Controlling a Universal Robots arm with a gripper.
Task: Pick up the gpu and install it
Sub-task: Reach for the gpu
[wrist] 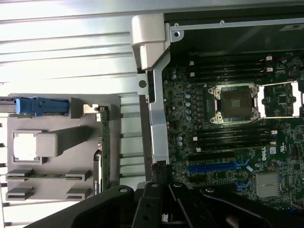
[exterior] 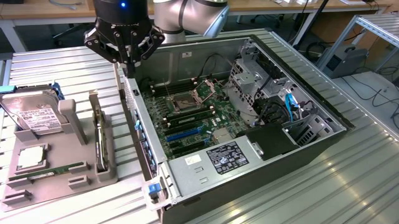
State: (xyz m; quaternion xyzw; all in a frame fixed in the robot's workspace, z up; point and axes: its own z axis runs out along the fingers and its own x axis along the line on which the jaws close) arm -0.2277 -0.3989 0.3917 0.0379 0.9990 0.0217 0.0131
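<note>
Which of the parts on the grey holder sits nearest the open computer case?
The gpu: the slim dark card standing on edge on the holder's side facing the case. The hard drive, processor and memory stick lie farther to the exterior view's left.

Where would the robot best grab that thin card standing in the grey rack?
By the top long edge of the gpu, from straight above, with a finger on each flat face. It stands on edge in the grey holder, so only its upper part is free.
</note>
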